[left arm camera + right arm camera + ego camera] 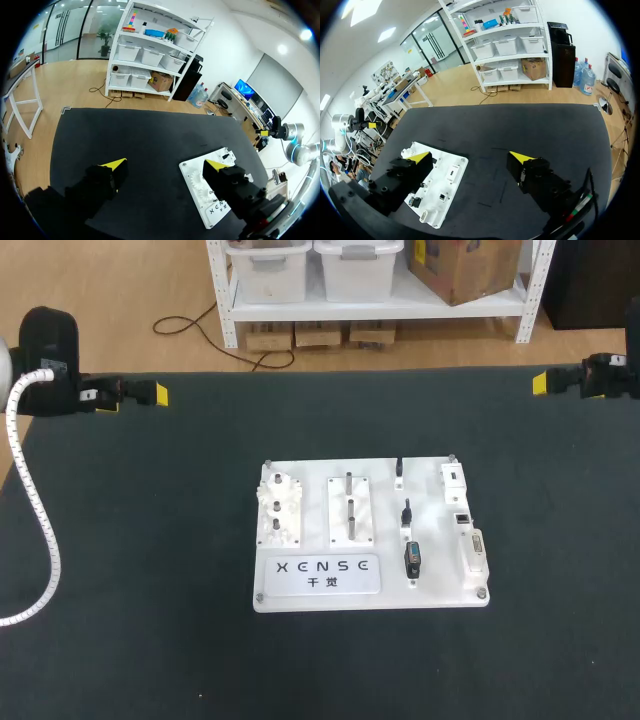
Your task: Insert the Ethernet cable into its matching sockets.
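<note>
Head view, socket board (pixel 435 540) well apart from fingers (pixel 160 395)

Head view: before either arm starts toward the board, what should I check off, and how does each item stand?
1. Left gripper open, nothing between its fingers: ok.
2. Right gripper open, nothing between its fingers: ok.
3. Both grippers apart from the white board, near the table's far edge: ok.
4. Board flat on the table, nothing lying over it: ok.
5. Ethernet cable picked out among the small black parts on the board's right half: cannot tell.
</note>
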Tool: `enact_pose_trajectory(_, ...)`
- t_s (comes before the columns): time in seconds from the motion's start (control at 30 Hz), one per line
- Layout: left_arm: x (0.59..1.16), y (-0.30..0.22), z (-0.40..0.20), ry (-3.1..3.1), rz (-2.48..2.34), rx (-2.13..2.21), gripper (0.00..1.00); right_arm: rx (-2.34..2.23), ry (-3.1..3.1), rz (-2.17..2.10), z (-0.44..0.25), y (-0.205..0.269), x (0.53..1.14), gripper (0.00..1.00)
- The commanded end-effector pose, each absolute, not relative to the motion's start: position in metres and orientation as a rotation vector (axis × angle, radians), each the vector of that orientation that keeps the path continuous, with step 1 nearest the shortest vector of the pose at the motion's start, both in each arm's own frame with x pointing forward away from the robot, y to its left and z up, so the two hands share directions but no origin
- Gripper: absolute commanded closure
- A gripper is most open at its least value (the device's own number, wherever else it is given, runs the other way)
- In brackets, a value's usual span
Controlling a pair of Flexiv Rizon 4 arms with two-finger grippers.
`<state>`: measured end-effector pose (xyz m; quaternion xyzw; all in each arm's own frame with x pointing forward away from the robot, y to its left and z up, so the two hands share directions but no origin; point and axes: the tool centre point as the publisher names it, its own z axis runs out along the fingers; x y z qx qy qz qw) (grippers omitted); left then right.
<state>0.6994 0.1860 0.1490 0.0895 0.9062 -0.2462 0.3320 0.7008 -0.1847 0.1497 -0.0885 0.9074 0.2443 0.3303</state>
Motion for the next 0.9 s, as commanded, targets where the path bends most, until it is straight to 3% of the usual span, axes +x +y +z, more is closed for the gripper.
enact_pose_trajectory(0.03,0.7,0.185,0.15,2.375,-0.635,0.231,0.0,-0.233,2.373,0.64,0.15,-0.185,0.701,0.0)
enact_pose_trajectory(0.77,0.7,0.185,0.15,2.375,-0.635,0.231,0.0,-0.233,2.373,0.64,0.15,-0.185,0.701,0.0)
enact_pose_trajectory(0.9,0.697,0.174,0.154,2.259,-0.685,0.559,0.0,-0.233,2.373,0.64,0.15,-0.185,0.701,0.0)
